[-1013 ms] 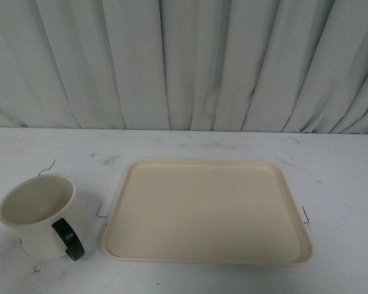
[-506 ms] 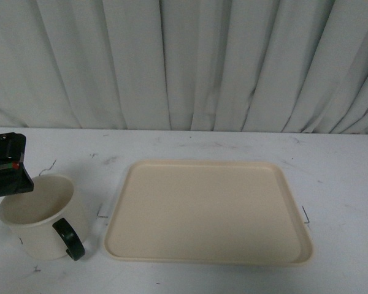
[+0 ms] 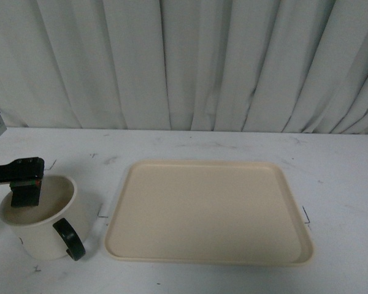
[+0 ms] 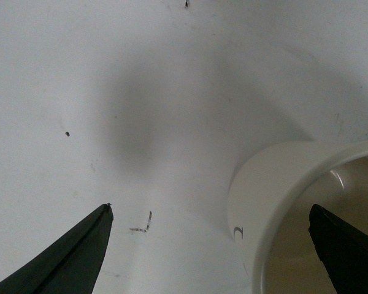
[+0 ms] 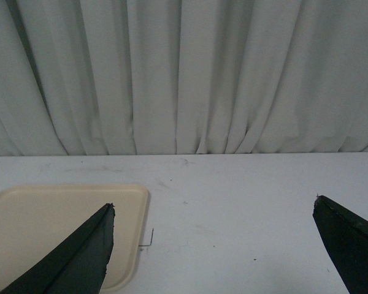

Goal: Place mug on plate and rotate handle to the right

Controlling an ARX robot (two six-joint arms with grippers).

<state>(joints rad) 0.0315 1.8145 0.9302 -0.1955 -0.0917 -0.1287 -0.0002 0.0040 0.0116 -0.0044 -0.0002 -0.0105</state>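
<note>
Now mug [image 3: 46,236] wall between wide-spread fingers [image 4: 73,257] of left end effector [image 4: 210,208]

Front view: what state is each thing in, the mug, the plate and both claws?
Mug: upright on the table, beside the plate, empty.
Handle: pointing toward the robot, slightly right.
Plate: flat, nothing on it.
Left gripper: open, straddling the mug's rim.
Right gripper: open, holding nothing.
</note>
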